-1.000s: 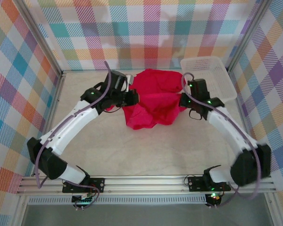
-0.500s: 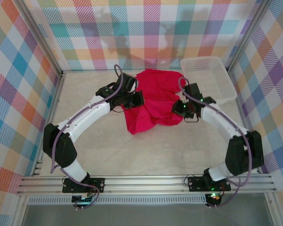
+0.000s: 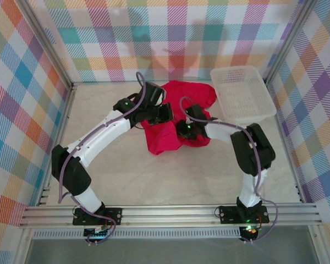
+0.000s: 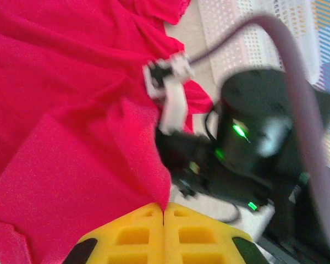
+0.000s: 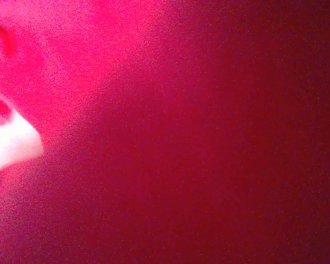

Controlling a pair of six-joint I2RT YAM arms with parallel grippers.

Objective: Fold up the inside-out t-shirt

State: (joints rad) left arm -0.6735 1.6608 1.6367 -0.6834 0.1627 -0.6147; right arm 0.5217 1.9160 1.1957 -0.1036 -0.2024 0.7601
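Note:
The inside-out t-shirt [image 3: 164, 140] lies bunched in a crimson heap at the middle back of the table. My left gripper [image 3: 166, 114] sits at its left upper edge. In the left wrist view its yellow fingers [image 4: 132, 236] are shut together, with a point of the shirt's red fabric [image 4: 71, 110] pinched in the seam between them. My right gripper [image 3: 182, 131] is pushed into the heap from the right, close to the left one. Red cloth [image 5: 181, 137] lies right against the right wrist camera and hides the right fingers.
A white plastic basket [image 3: 247, 82] stands at the back right, just beyond the shirt. The right arm's black wrist [image 4: 253, 148] with green lights is very close in front of my left gripper. Checked walls enclose the table on three sides.
The right arm has swung left and folded inward, bringing its gripper into the middle of the shirt. The left gripper has crept right. The cloth is more bunched and narrower.

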